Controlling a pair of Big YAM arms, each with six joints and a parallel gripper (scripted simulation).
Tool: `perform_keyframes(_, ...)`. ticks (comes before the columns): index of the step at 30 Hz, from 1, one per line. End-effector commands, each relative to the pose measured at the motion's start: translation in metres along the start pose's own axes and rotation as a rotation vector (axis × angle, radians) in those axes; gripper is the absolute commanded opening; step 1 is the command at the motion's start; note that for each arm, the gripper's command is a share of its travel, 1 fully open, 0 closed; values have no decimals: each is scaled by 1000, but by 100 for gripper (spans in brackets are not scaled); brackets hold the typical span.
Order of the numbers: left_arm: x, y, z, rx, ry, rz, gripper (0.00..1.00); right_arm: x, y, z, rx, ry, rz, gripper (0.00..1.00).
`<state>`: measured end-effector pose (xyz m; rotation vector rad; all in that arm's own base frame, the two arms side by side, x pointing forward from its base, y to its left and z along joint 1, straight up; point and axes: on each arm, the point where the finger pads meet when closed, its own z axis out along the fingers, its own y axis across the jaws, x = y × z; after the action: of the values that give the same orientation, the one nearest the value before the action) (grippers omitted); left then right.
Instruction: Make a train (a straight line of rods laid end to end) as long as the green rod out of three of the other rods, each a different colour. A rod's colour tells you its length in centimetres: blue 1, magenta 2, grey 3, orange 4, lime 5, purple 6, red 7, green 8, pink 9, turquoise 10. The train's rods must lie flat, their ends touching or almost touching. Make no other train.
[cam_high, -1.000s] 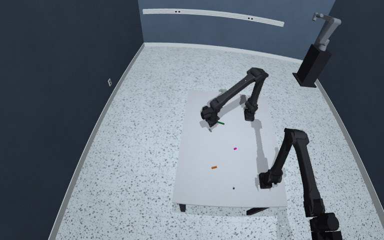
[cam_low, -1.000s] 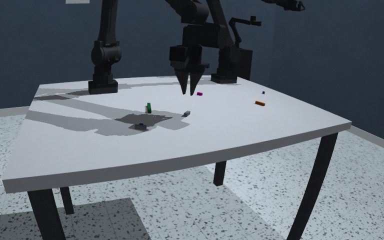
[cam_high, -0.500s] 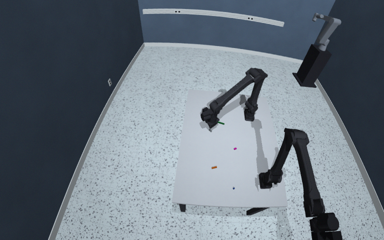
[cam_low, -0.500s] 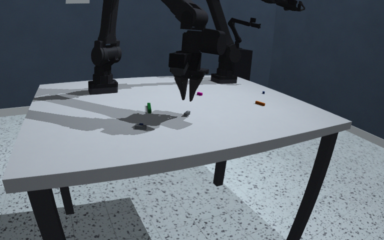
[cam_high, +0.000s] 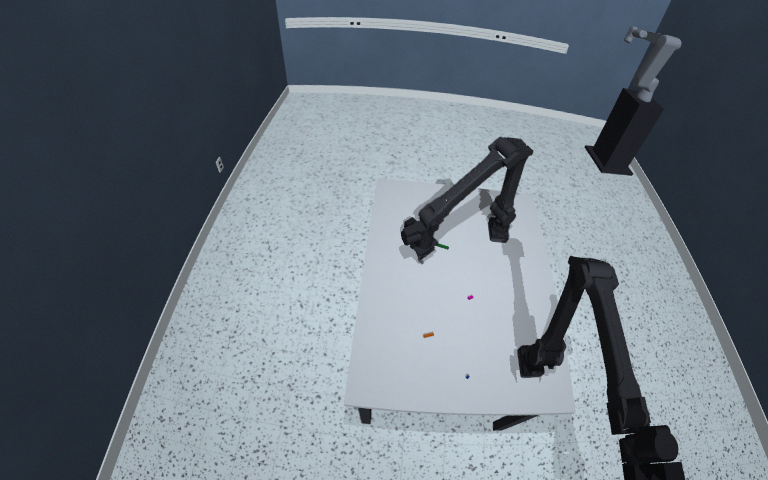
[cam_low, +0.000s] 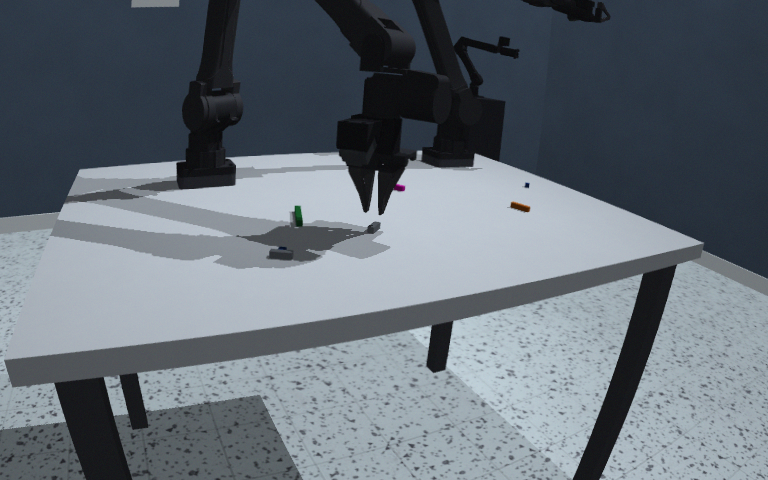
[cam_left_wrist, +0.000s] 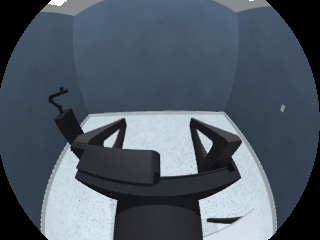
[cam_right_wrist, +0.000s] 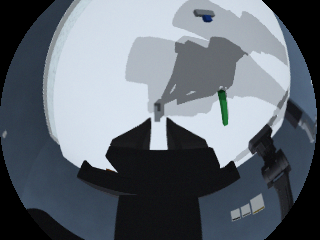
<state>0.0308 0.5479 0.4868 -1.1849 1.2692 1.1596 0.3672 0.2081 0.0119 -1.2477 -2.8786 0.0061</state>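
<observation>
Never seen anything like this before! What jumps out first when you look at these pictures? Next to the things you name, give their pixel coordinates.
Probably the big black arm (cam_high: 467, 182) (cam_low: 390, 42) bending over the pale table (cam_high: 390, 294) (cam_low: 509, 254), its pointed hand (cam_low: 373, 212) (cam_right_wrist: 159, 119) hanging just above a small grey stick (cam_low: 373, 227) (cam_right_wrist: 158, 111). Next comes colour: a green stick (cam_high: 442, 246) (cam_low: 298, 216) (cam_right_wrist: 224, 108) near that hand, and an orange one (cam_high: 428, 334) (cam_low: 519, 206) lying well away from it on the same table.

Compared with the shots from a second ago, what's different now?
The right gripper has come down toward the nearby grey rod, its fingertips now just above it in the exterior view. Nothing was taken hold of or let go; its fingers remain slightly apart. That rod, the green rod and the left gripper look unmoved.
</observation>
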Motion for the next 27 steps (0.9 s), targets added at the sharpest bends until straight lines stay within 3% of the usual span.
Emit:
perform_keyframes(1, -14, 5, -4, -11, -33, -11, 100, 0, 11, 5, -17, -6, -6, 23)
perform_keyframes(27, -14, 5, -4, -11, -33, -11, 100, 0, 11, 7, -27, -9, -6, 23)
